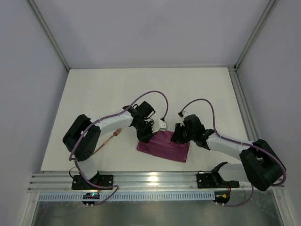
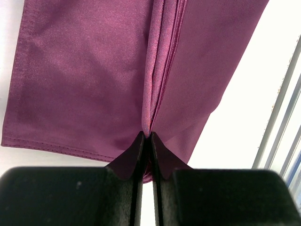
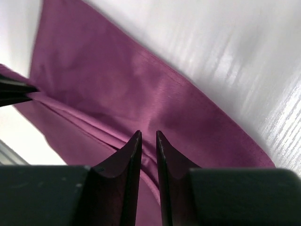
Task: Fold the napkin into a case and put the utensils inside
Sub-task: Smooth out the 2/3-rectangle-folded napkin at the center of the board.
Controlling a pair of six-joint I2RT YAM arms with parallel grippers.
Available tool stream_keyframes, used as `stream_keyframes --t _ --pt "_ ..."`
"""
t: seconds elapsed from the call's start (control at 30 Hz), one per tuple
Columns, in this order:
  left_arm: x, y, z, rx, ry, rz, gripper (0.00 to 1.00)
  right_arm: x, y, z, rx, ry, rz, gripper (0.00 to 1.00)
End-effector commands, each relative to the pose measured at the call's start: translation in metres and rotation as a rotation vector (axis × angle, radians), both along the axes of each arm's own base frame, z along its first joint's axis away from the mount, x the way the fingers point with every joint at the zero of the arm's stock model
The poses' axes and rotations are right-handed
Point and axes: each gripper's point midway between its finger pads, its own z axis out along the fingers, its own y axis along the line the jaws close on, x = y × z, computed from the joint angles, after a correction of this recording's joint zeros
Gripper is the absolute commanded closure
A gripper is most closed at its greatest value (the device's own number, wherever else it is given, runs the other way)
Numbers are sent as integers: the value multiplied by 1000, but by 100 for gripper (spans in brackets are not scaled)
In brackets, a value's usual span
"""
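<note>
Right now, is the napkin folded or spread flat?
Folded. From above, the napkin is a narrow oblong. The left wrist view shows stacked layers along a crease, pinched in the left gripper.

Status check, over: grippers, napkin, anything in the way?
Left gripper shut on a fold of the napkin. Right gripper low over it, jaws a slit apart, hold unclear. One utensil lies left of it, outside. Nothing seen in the way.

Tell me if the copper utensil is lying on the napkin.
No, the copper utensil lies on the table, left of the napkin and apart from it.
</note>
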Motion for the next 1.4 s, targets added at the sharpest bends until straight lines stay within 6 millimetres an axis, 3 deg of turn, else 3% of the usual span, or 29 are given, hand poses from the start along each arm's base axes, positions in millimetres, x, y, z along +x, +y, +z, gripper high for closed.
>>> stream_keyframes --t 0.0,0.2,0.27,0.53,0.63,0.77,0.83,0.93,1.03,1.07,1.13,1.37 --pt "1 -14 13 -61 9 -28 91 14 0 -3 -4 2 -30 78" --pt "-15 -19 13 -66 51 -63 91 19 -6 -26 -5 60 -68 83" --pt "-22 -18 8 -58 62 -76 91 22 -8 -26 -1 57 -84 84" --pt "-14 -10 -13 3 50 12 91 24 -9 -17 -4 30 -82 84" --pt "-5 -7 -18 34 16 68 91 27 -7 -9 -14 5 -44 83" --pt "-2 -1 -24 72 6 121 90 35 -2 25 -40 -82 8 82" --pt "-1 -1 -25 71 9 132 90 34 3 48 -29 -157 33 82" --pt "-2 -4 -23 55 18 134 88 24 14 63 4 -203 70 82" --pt "-1 -7 -20 40 15 136 85 8 27 56 94 -155 88 84" --pt "0 -7 -19 38 11 138 84 -1 26 43 106 -126 85 86" --pt "0 -7 -17 34 5 140 80 -6 34 42 183 -107 74 90" --pt "7 -10 -7 11 -21 176 73 -22 17 -2 152 -26 -1 95"
